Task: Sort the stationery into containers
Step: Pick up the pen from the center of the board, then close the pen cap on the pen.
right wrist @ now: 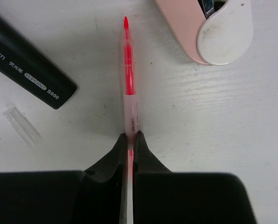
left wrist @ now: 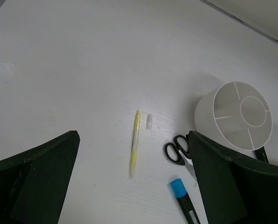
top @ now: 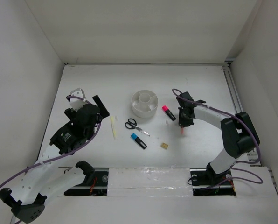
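Red pen point(right wrist: 128, 70) lies flat on the table point(right wrist: 213, 116), right of the tub point(top: 144, 103). My right gripper point(right wrist: 130, 140) is clamped across its barrel, tip free, probably to lead into a compartment. My left gripper point(left wrist: 134, 191) hangs wide open, facing the yellow pen point(left wrist: 135, 144).

walls: plain white panels point(top: 143, 32) on three sides | table point(top: 106, 81): white, faintly grained | light: even, soft shadows

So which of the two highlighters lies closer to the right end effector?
The pink-and-black highlighter, just right of the white tub and beside the right end effector; the blue-and-black highlighter lies by the scissors.
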Robot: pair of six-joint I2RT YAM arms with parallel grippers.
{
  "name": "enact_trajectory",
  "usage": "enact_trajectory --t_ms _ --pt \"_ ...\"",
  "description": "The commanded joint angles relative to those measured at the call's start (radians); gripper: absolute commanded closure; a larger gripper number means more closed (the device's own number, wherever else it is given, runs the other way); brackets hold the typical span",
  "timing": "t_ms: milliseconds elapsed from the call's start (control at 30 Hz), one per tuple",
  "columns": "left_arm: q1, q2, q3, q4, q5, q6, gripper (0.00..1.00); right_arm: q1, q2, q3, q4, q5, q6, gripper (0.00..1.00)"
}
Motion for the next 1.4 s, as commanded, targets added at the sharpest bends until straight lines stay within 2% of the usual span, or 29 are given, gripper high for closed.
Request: enact_trajectory --t_ms 0,167,300,433,533,667,800,900,1033,1067,1167,1267,1367 --pt "-0.004 -0.010 -0.007 0.012 -0.029 -0.007 0.00 -0.001 0.001 0.010 -0.030 0.021 0.025 1.00" --pt "-0.004 -0.010 -0.007 0.002 -0.038 -0.007 0.00 0.054 -0.109 -0.022 -0.030 0.080 0.055 1.00" --pt "-0.004 0.021 -0.007 0.013 -0.020 0.007 0.00 0.081 -0.259 -0.003 -0.085 0.152 0.083 1.00" --pt "-0.004 0.105 0.030 0.036 0.040 0.047 0.00 0.126 -0.388 0.034 -0.153 0.185 0.083 1.00" --pt "-0.004 0.208 0.102 -0.011 0.068 -0.026 0.00 0.168 -0.490 0.044 -0.162 0.186 0.072 1.00" --pt "-0.004 0.400 0.185 -0.051 0.114 -0.131 0.00 0.206 -0.583 0.063 -0.151 0.161 0.063 1.00" --pt "-0.004 0.597 0.231 -0.004 0.138 -0.119 0.00 0.255 -0.642 0.064 -0.131 0.132 0.034 1.00" --pt "0.005 0.638 0.231 0.028 0.126 -0.119 0.00 0.280 -0.668 0.064 -0.131 0.123 0.003 1.00" --pt "0.074 0.638 0.161 0.151 0.241 -0.041 0.00 0.300 -0.688 0.042 -0.131 0.123 -0.006 1.00" --pt "0.074 0.638 0.161 0.201 0.256 -0.004 0.02 0.300 -0.697 0.042 -0.119 0.112 -0.015 1.00" --pt "0.074 0.652 0.161 0.228 0.293 0.007 0.05 0.300 -0.697 0.014 -0.096 0.101 -0.026 1.00" --pt "0.102 0.688 0.151 0.251 0.305 0.007 0.12 0.300 -0.697 0.014 -0.096 0.077 -0.026 1.00" --pt "0.134 0.720 0.138 0.283 0.342 0.019 0.33 0.311 -0.697 0.024 -0.096 0.068 -0.035 1.00"
